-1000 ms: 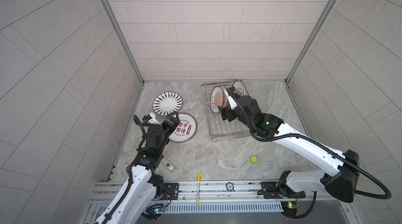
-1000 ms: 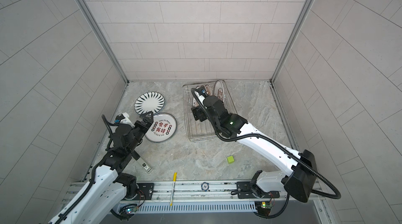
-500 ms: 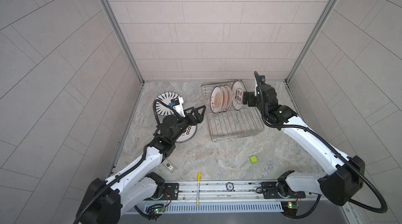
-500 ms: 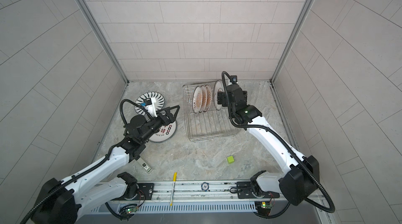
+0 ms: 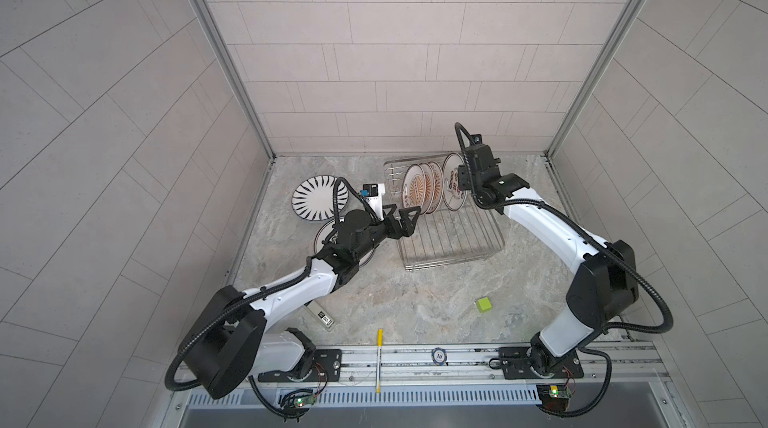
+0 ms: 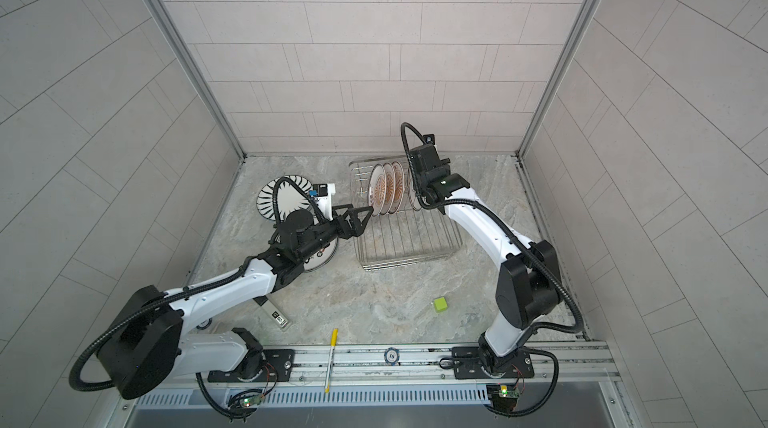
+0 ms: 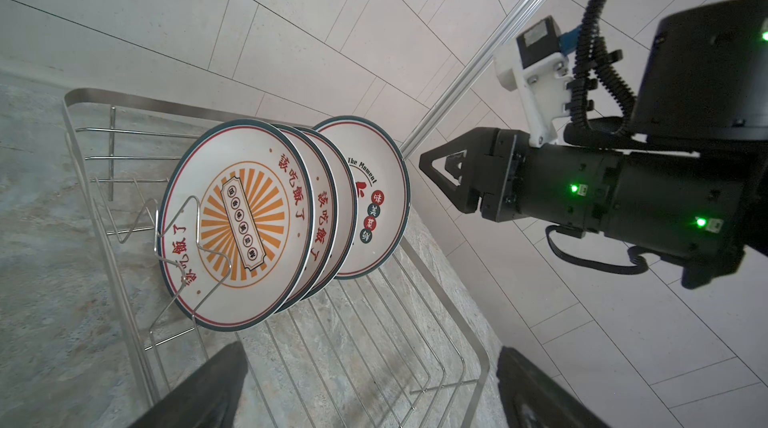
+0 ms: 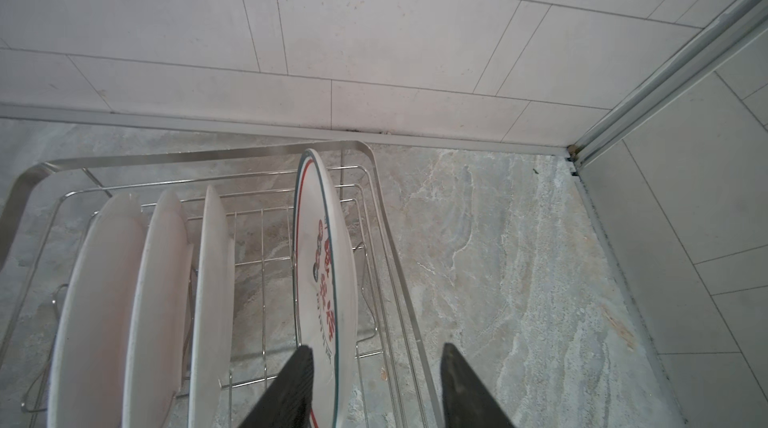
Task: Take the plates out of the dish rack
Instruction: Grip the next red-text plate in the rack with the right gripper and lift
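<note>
The step in hand looks like the grasp on the end plate, the one nearest the right tool in the rack. Its rim sits between that tool's fingers, close against one and with a clear gap to the other, so the tool is part open and holds nothing yet. To do it well I would centre the tool over the rim before closing, so the plate is not shoved sideways toward its neighbours. The bite should go deep enough past the lip that glazed ceramic cannot slip. Then lift straight up along the plate's own plane until it clears the prongs and the rack's wall, and only then swing away to the desk. The left tool hangs wide open and empty at the rack's opposite side, facing the sunburst plates. It should stay off them during the lift, or steady the rack if that drags. Count: four plates stand in the rack, three sunburst and the end plate. Two lie on the desk behind the left tool, a striped plate and a covered plate half hidden under its arm. That makes six plates, one rack and two tools, besides one cube, one pen and one chip.
</note>
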You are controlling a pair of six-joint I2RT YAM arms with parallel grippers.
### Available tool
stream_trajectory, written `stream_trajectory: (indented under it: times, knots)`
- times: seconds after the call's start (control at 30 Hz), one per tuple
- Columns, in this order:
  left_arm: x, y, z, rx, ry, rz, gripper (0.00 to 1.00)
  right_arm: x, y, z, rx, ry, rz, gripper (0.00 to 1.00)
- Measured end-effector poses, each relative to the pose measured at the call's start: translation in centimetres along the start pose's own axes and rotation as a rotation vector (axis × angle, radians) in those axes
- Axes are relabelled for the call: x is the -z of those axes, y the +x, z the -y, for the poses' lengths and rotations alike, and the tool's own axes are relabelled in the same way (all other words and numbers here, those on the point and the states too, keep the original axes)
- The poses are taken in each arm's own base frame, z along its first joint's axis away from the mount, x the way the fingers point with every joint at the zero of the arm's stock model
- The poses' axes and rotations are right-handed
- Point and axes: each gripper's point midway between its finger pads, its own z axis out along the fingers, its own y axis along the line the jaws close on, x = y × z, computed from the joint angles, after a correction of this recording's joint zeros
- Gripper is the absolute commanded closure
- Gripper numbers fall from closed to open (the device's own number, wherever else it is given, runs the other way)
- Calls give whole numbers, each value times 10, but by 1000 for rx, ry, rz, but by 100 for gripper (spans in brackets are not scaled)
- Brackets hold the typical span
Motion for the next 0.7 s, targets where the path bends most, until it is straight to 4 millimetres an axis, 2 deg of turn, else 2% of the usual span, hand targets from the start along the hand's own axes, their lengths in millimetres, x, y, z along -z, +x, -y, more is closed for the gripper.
stream_trajectory:
  times: [0.13,0.37,0.57,0.7]
  knots:
    - [-4,1,-3,11,-9,9,0,-16,6,-4,24,30,-40,73]
    - [-8,2,-4,24,-4,16,0,-35,20,-9,57,53,-97,76]
    - [-9,1,-4,30,2,23,0,-48,29,-14,70,59,-127,86]
    - [-9,0,-3,33,4,28,0,-49,30,-13,59,68,-129,91]
